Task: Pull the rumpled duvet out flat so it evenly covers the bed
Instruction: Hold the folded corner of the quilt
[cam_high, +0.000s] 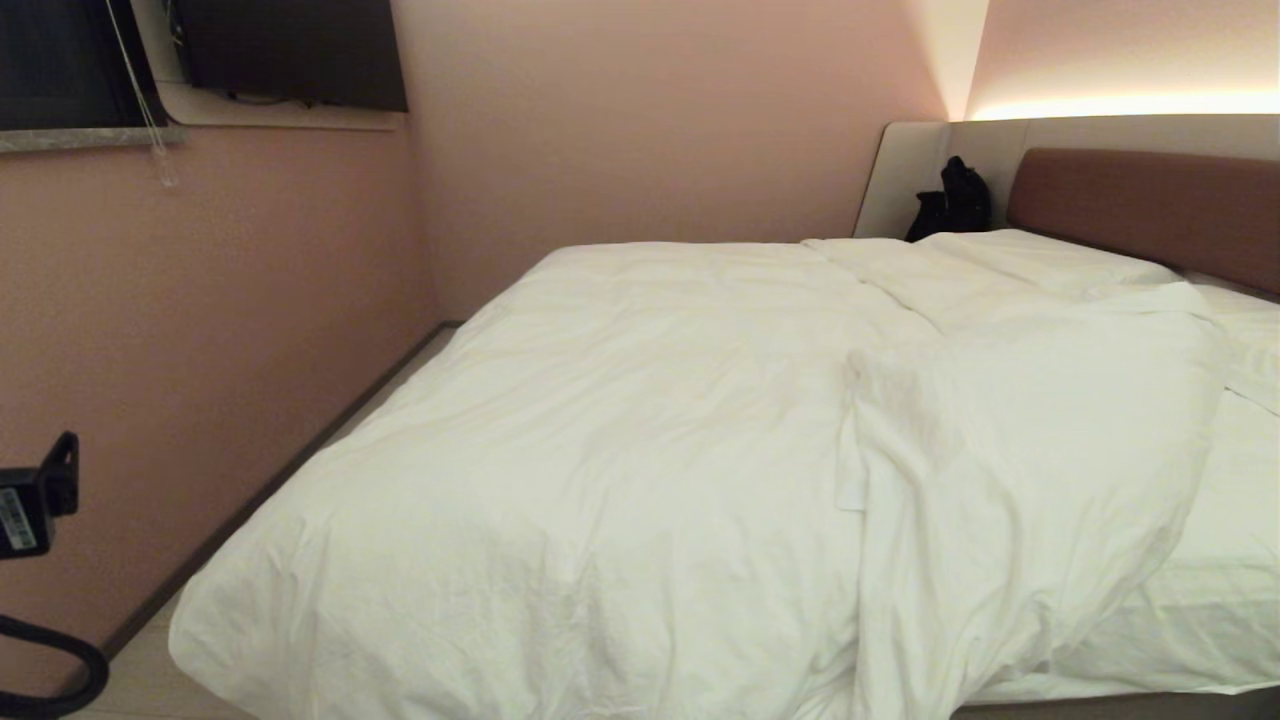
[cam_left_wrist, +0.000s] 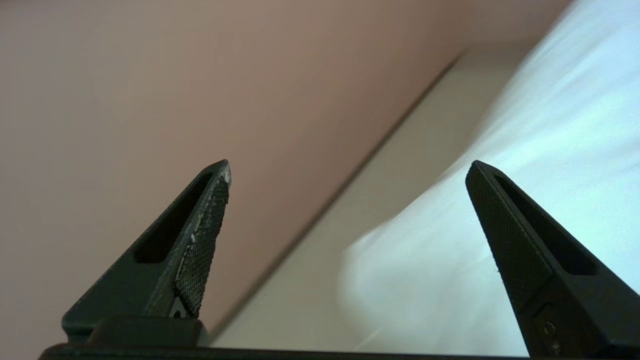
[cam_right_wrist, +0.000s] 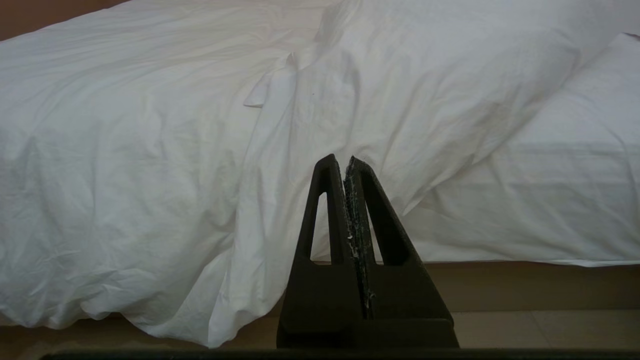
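Duvet (cam_high: 620, 460) is lying rumpled across the bed (cam_high: 1215, 590), one fold bunching toward the brown headboard (cam_high: 1150, 200); pink wall (cam_high: 200, 330) beside. Left gripper (cam_left_wrist: 347, 175) jaws wide, empty; right gripper (cam_right_wrist: 345, 162) jaws pressed together.

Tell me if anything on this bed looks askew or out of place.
Yes. The duvet is skewed: a thick fold bunches down the right part, leaving the sheet on the bed bare near the headboard. A black bag sits at its far corner.
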